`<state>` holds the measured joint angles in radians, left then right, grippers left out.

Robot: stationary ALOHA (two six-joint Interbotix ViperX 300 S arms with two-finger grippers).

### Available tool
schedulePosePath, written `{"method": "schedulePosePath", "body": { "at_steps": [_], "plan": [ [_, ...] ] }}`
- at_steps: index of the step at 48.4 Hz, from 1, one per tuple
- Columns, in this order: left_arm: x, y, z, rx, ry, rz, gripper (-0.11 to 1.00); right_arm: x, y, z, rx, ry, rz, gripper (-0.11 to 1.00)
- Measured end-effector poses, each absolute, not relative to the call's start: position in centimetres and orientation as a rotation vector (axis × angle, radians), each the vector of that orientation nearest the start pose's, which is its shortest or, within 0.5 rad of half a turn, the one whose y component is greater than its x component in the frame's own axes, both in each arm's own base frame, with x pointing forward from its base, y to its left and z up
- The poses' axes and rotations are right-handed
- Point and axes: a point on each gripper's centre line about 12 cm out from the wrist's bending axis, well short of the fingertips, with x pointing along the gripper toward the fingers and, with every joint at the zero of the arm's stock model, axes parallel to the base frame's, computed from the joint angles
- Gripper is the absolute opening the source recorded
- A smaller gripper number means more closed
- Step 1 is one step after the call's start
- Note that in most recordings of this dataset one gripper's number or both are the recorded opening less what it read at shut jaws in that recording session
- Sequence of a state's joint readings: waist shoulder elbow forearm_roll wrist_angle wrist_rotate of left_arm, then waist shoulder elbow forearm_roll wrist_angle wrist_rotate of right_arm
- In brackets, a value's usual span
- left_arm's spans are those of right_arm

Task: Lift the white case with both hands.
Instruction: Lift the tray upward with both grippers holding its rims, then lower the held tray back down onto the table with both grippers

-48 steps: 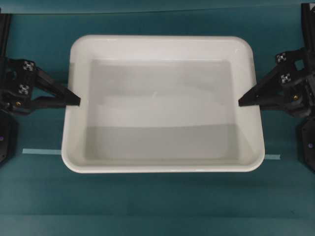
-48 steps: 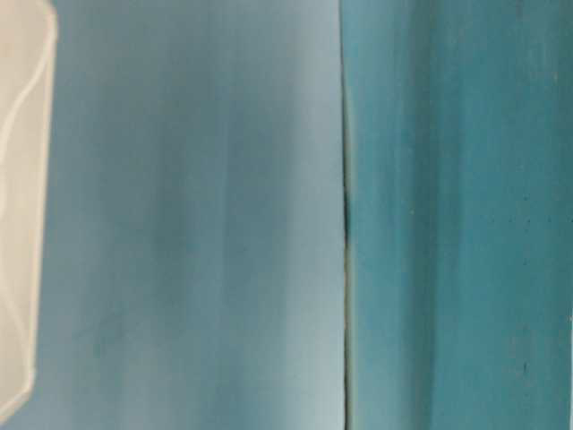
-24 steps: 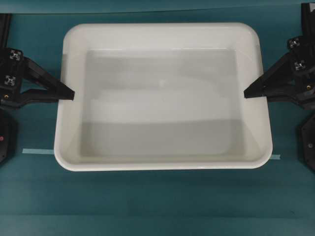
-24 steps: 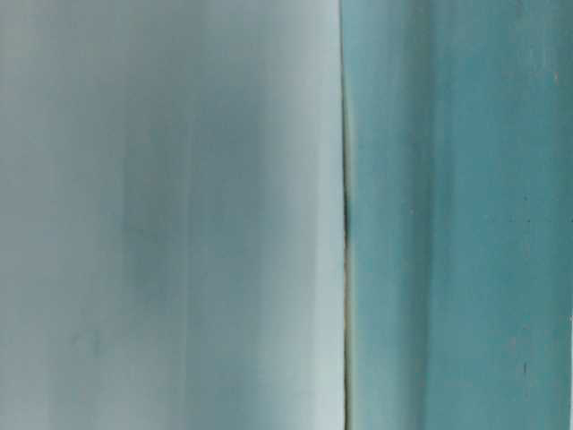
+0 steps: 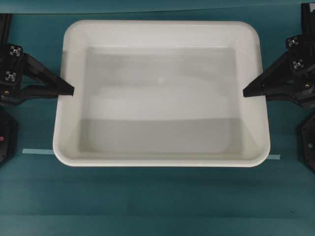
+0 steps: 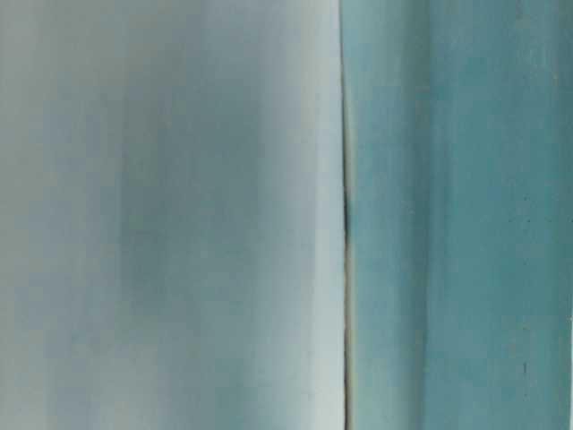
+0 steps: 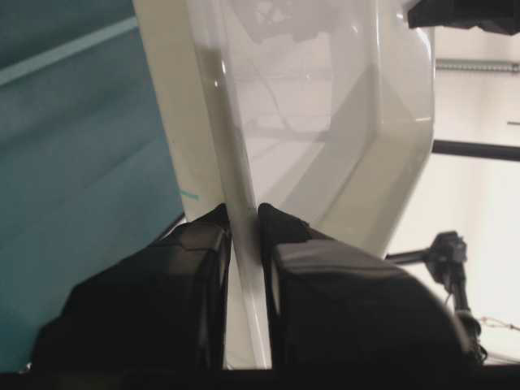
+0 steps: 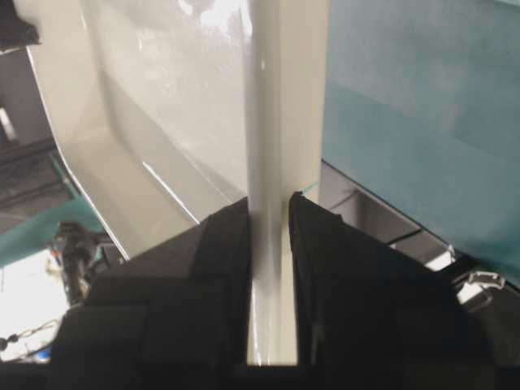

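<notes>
holding steady since before, white case [image 5: 162, 49] looks slightly higher.

The left end effector [image 5: 69, 91] reaches in from the left, its pointed fingers [image 7: 213, 244] clamped on the rim of the white case [image 5: 162, 34]. The right end effector [image 5: 247, 92] reaches in from the right, fingers [image 8: 231, 236] pinching the opposite rim. Both arms lie roughly level, facing each other

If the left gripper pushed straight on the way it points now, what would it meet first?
Nothing new: the left gripper is shut on the rim of the white case, pointing across it toward the right gripper. Pushing on would drive the rim deeper between its fingers; beyond that lies the case's bare inside.
</notes>
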<state>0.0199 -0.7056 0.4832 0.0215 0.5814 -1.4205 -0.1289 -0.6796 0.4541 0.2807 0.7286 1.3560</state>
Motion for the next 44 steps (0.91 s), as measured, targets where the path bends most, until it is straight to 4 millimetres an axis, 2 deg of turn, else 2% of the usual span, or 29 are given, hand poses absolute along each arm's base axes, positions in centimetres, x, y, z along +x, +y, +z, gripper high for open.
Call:
{"method": "schedulePosePath", "body": {
  "at_steps": [11,19,27,44],
  "plan": [
    [25.4,0.8,41.6,-1.384,0.275,0.286,0.09,25.4,-1.2,39.9,1.600,0.436,-0.357,0.11],
    [25.5,1.2,38.2,-1.377,0.332,0.353,0.08,25.9,-1.4,37.5,1.600,0.427,-0.376,0.11],
    [25.5,1.5,34.5,-1.373,0.362,0.393,0.07,26.1,-1.4,34.0,1.592,0.447,-0.409,0.11],
    [25.2,2.1,29.1,-1.372,0.391,0.446,0.07,25.6,-1.5,28.3,1.528,0.527,-0.481,0.11]
  ]
}}
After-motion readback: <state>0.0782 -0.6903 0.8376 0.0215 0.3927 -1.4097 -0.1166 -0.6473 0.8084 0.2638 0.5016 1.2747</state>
